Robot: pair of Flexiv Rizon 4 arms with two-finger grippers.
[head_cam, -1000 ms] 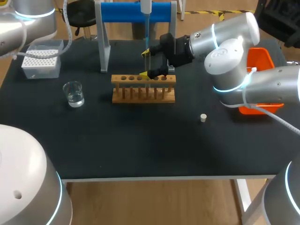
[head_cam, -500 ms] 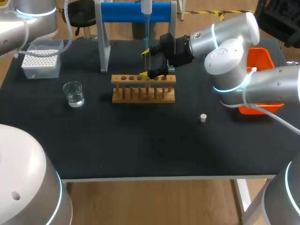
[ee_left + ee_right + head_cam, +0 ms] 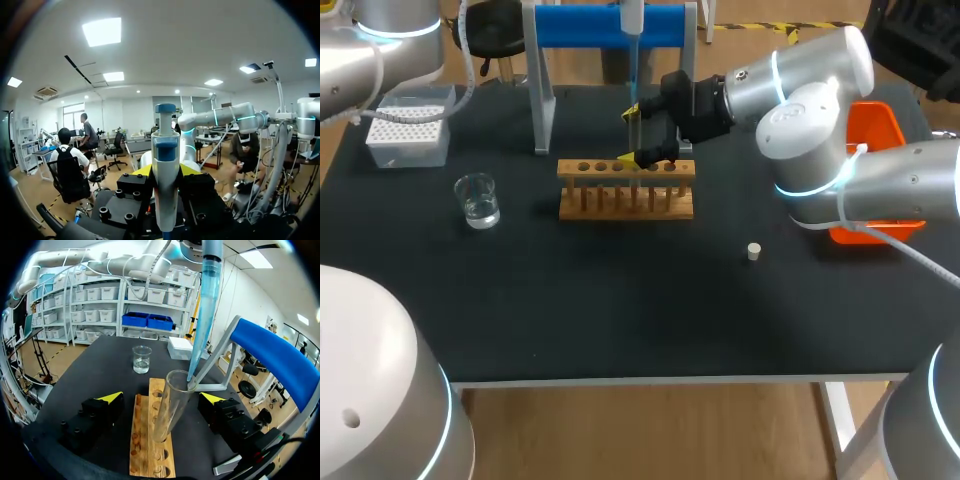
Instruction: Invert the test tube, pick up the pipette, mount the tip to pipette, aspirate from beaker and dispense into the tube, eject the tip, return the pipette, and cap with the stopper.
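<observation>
In the right wrist view a clear test tube (image 3: pixel 169 407) stands upright in the wooden rack (image 3: pixel 146 450), between the spread fingers of my right gripper (image 3: pixel 161 397), which touch nothing. The blue tip (image 3: pixel 201 320) of the pipette ends at the tube's mouth. From the head view the pipette (image 3: pixel 632 16) hangs above the tube (image 3: pixel 634 135), and my right gripper (image 3: pixel 630 136) stands open around the tube over the rack (image 3: pixel 626 190). My left gripper (image 3: pixel 166 171) is shut on the pipette body (image 3: pixel 165 185). The white stopper (image 3: pixel 753 251) lies on the mat.
A glass beaker (image 3: pixel 477 200) with water stands left of the rack. The tip box (image 3: pixel 408 130) sits at the back left. The blue pipette stand (image 3: pixel 590 25) rises behind the rack, and an orange bin (image 3: pixel 877 128) is at the right edge.
</observation>
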